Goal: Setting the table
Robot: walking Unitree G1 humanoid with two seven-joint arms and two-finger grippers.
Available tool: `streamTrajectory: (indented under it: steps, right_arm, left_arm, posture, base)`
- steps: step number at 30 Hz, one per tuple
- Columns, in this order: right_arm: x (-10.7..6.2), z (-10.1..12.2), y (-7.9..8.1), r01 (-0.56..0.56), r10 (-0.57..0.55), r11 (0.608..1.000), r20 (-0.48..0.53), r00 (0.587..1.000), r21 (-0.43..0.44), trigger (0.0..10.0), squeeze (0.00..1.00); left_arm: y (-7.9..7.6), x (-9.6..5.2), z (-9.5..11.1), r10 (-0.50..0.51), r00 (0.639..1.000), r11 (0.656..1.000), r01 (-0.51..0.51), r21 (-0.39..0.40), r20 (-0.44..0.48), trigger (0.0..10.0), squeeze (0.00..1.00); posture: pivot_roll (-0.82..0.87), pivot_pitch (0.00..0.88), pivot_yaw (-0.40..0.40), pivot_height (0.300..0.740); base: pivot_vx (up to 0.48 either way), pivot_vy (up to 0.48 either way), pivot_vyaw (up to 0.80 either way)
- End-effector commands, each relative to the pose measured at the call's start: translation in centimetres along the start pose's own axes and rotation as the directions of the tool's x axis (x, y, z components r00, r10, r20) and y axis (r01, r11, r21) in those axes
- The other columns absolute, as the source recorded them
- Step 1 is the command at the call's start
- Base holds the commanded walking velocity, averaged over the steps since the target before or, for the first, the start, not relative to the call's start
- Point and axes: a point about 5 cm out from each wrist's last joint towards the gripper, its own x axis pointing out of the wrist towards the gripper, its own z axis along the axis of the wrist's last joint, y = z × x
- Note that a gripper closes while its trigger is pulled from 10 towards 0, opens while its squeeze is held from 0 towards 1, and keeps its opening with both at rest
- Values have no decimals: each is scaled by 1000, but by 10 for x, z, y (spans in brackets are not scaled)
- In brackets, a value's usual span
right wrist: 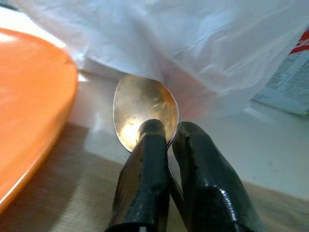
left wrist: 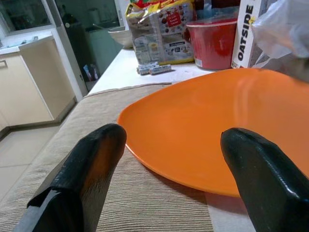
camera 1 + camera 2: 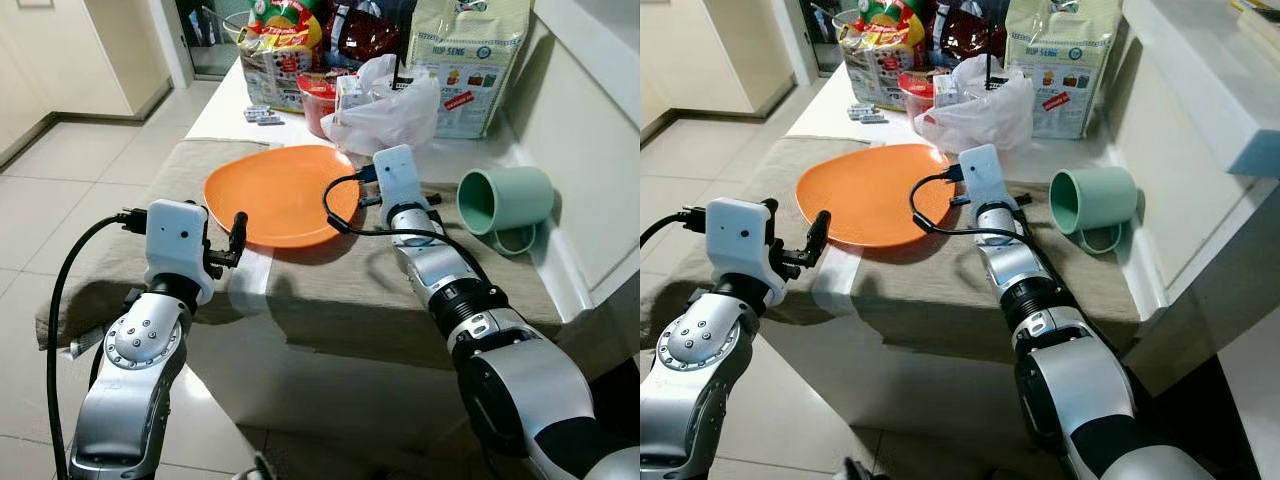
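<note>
One table (image 3: pixel 230 100) with a tan cloth runner (image 3: pixel 330 290) carries everything; groceries crowd its far end, among them a white plastic bag (image 3: pixel 390 105). On the runner lies the orange plate (image 3: pixel 280 195), middle of the setting. Just right of it, beyond the right arm, a green mug (image 3: pixel 505 200) lies tipped on its side, mouth facing the plate.

Right gripper (image 1: pixel 166 140) sits just off the plate's right rim, fingers pressed together on the neck of a metal spoon (image 1: pixel 145 108). Spoon's long axis runs straight out along the fingers, away from the robot, bowl end poking under the edge of the plastic bag. Plate lies immediately to the spoon's left, so the right arm is the one placed to lay it beside the plate; probably a short pull back from the bag first.

Left gripper (image 2: pixel 169 159) hovers at the plate's near-left edge, fingers spread wide, holding nothing, rim between them.
</note>
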Motion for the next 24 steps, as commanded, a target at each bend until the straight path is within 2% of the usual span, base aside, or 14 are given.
streamTrajectory:
  steps: [1, 2, 3, 8, 21, 24]
  right_arm:
    - [-6, -32, -7, 29, -32, 999, -116, 993, -31, 0, 0]
    - [-6, -30, -7, 38, -41, 999, -103, 994, -33, 0, 0]
    - [-4, -22, -12, 79, -81, 996, -42, 996, -37, 0, 0]
    - [-3, -12, -15, 114, -113, 993, 17, 993, -31, 0, 0]
    - [-2, 12, -9, 73, -77, 997, 128, 989, 37, 0, 0]
    - [-4, 25, -12, 88, -99, 994, 205, 974, 63, 0, 0]
  left_arm:
    - [0, -2, 3, -2, 1000, 1000, 2, 10, 9, 10000, 0]
    - [0, -2, 3, -2, 1000, 1000, 2, 10, 9, 10000, 0]
    - [0, -2, 4, -3, 1000, 1000, 3, 10, 9, 10000, 0]
    - [0, -2, 3, -2, 1000, 1000, 2, 9, 9, 10000, 0]
    - [-1, -1, 3, 1, 1000, 1000, -1, 1, 10, 10000, 0]
    - [-2, -1, 3, 0, 1000, 1000, 0, 2, 11, 10000, 0]
  posture:
    - [40, 107, 56, 740]
    - [40, 107, 56, 740]
    - [40, 110, 56, 740]
    - [40, 110, 55, 740]
    - [30, 111, 50, 740]
    - [30, 112, 48, 740]
  base:
    - [0, 0, 0]
    - [0, 0, 0]
    - [0, 0, 0]
    - [0, 0, 0]
    - [0, 0, 0]
    - [0, 0, 0]
